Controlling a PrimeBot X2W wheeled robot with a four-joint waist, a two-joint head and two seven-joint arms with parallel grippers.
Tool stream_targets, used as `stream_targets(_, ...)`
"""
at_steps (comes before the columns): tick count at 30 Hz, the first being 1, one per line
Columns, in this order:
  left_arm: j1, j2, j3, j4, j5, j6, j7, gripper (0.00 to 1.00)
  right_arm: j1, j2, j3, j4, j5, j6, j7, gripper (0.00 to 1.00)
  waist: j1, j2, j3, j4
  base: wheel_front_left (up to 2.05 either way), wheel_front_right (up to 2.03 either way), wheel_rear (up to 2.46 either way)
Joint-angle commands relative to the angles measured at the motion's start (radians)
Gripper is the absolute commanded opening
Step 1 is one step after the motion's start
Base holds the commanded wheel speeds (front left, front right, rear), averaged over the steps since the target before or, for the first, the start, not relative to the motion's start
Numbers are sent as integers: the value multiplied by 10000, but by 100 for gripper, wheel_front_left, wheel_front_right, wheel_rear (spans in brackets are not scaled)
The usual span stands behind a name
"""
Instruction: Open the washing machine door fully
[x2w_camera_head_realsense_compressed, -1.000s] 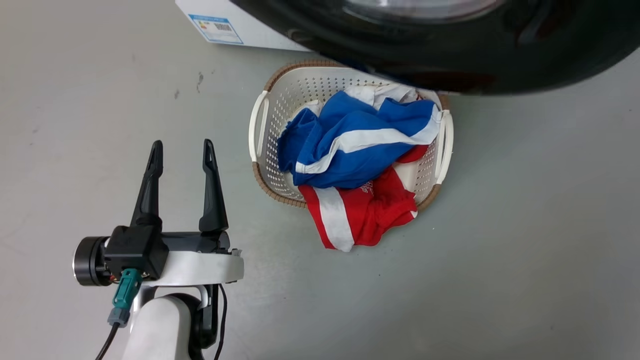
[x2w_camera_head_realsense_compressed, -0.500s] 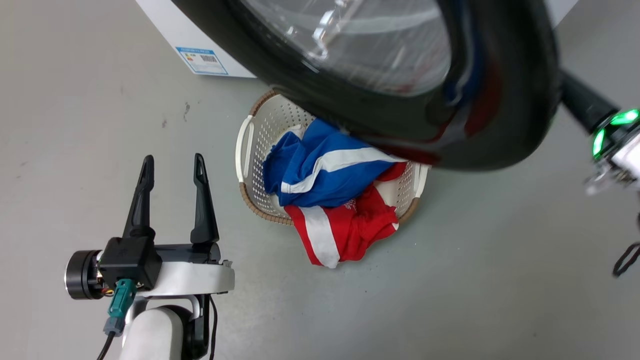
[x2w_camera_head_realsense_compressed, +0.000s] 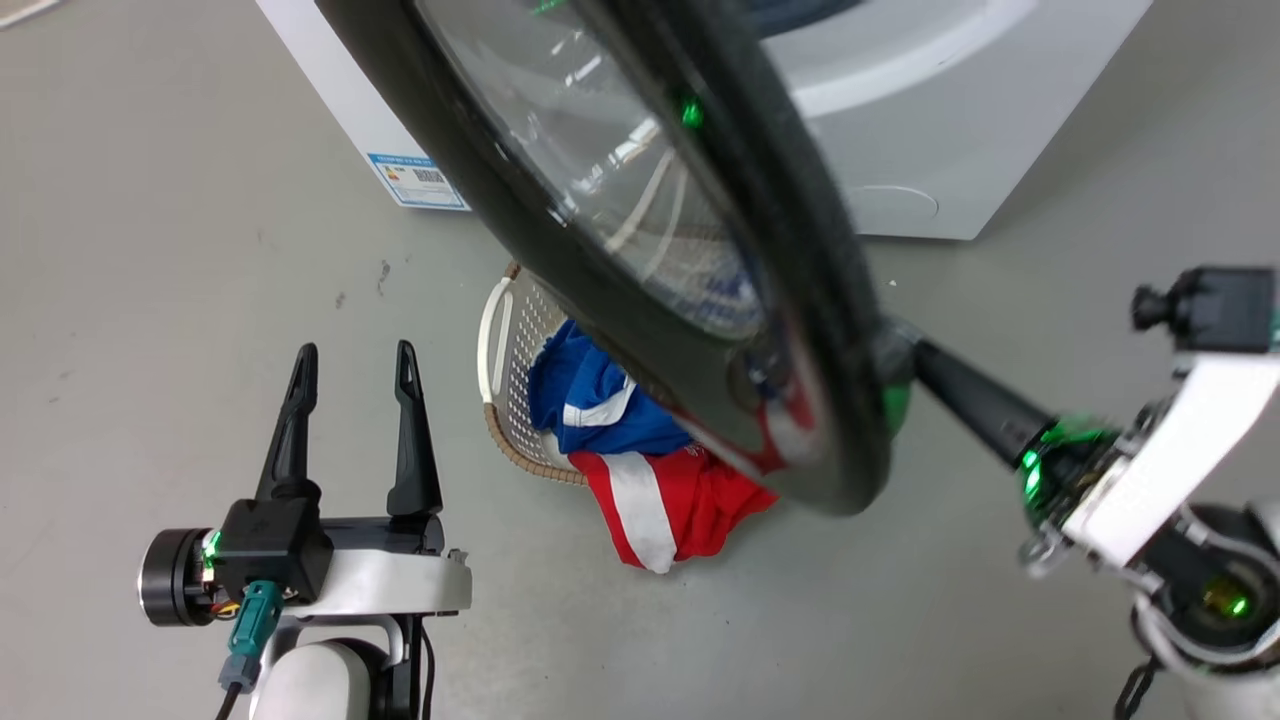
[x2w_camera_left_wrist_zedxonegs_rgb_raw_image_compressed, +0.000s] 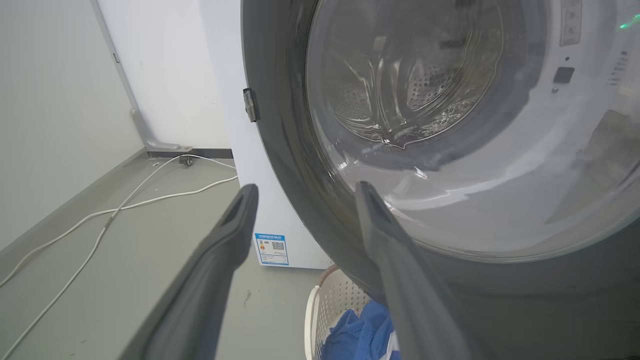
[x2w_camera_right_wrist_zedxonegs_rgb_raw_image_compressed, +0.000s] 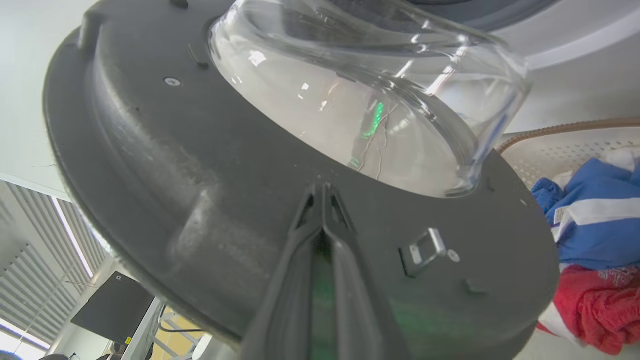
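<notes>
While my right hand (x2w_camera_right_wrist_zedxonegs_rgb_raw_image_compressed: 324, 192) has its two long dark fingers pressed together with nothing between them, their tips rest against the matte inner face of the large round glossy black washing machine door (x2w_camera_right_wrist_zedxonegs_rgb_raw_image_compressed: 175, 175), just below its bulging clear glass bowl (x2w_camera_right_wrist_zedxonegs_rgb_raw_image_compressed: 380, 100) and beside a small metal latch piece (x2w_camera_right_wrist_zedxonegs_rgb_raw_image_compressed: 425, 250). From my head view that hand (x2w_camera_head_realsense_compressed: 895, 350) meets the door (x2w_camera_head_realsense_compressed: 800, 250) at its lower right rim. The door stands swung out from the big white boxy washing machine (x2w_camera_head_realsense_compressed: 950, 130), tilted across the middle of that view and hanging above a white perforated plastic laundry basket with a brown woven rim (x2w_camera_head_realsense_compressed: 510, 340). A crumpled blue-and-white garment (x2w_camera_head_realsense_compressed: 590, 400) lies in the basket, and a red-and-white garment (x2w_camera_head_realsense_compressed: 680, 490) spills over its near edge onto the grey floor (x2w_camera_head_realsense_compressed: 150, 200). My left hand (x2w_camera_head_realsense_compressed: 350, 360) is spread, fingers well apart and holding nothing, low on my left and clear of both basket and door. Along its fingers I see the door's grey ring (x2w_camera_left_wrist_zedxonegs_rgb_raw_image_compressed: 280, 125) close ahead, a small hinge piece (x2w_camera_left_wrist_zedxonegs_rgb_raw_image_compressed: 250, 105) at its left edge against the machine's white side (x2w_camera_left_wrist_zedxonegs_rgb_raw_image_compressed: 220, 150), and the perforated steel drum (x2w_camera_left_wrist_zedxonegs_rgb_raw_image_compressed: 425, 85) through the glass. A blue label (x2w_camera_head_realsense_compressed: 418, 180) sits low on the machine's corner, a small round flap (x2w_camera_head_realsense_compressed: 895, 205) shows low on its front, and a white cable (x2w_camera_left_wrist_zedxonegs_rgb_raw_image_compressed: 100, 215) trails over the floor by the wall.
</notes>
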Motion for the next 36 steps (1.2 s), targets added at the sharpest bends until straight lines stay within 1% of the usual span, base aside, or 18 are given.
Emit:
stream_targets(1, 99, -1, -8, 9, 15, 21, -24, 100, 289, 127, 180, -105, 74, 29, -39, 0, 0, 0, -114, 16, 0, 0, 0)
stream_targets(6, 295, -1, -48, 59, 67, 15, -24, 100, 924, 330, 910, -380, -15, 29, -219, 0, 0, 0, -442, 54, 0, 0, 0)
stream_targets(11, 442, -1, -60, 87, 107, -25, -24, 100, 1284, 559, 1556, -355, 97, 30, -337, 0, 0, 0, -730, 136, 0, 0, 0)
stream_targets(23, 658, -1, -123, 170, 104, -110, -24, 100, 1031, 1139, 3095, 330, 78, 29, -364, 0, 0, 0, -1106, 321, 0, 0, 0)
stream_targets(29, 742, -1, -132, 231, 91, -81, -24, 100, 891, 1347, 3541, 757, 34, 29, -699, 0, 0, 0, -1268, 340, 0, 0, 0)
stream_targets(32, 835, -1, -97, 270, 112, -71, -24, 100, 948, 1239, 3622, 844, -109, 29, -1074, 0, 0, 0, -1443, 279, 0, 0, 0)
stream_targets(34, 910, -1, -63, 281, 118, -96, -24, 100, 1067, 1159, 3528, 890, -274, 29, -1549, 0, 0, 0, -1611, 218, 0, 0, 0)
stream_targets(35, 964, -1, -47, 289, 127, -108, -24, 100, 1124, 1100, 3516, 875, -388, 29, -1786, 31, 0, 0, -1702, 181, 0, 0, 0)
stream_targets(36, 1029, -1, -18, 305, 130, -111, -24, 100, 1172, 1049, 3493, 874, -502, 29, -2042, 47, 0, 0, -1801, 132, 0, 0, 0)
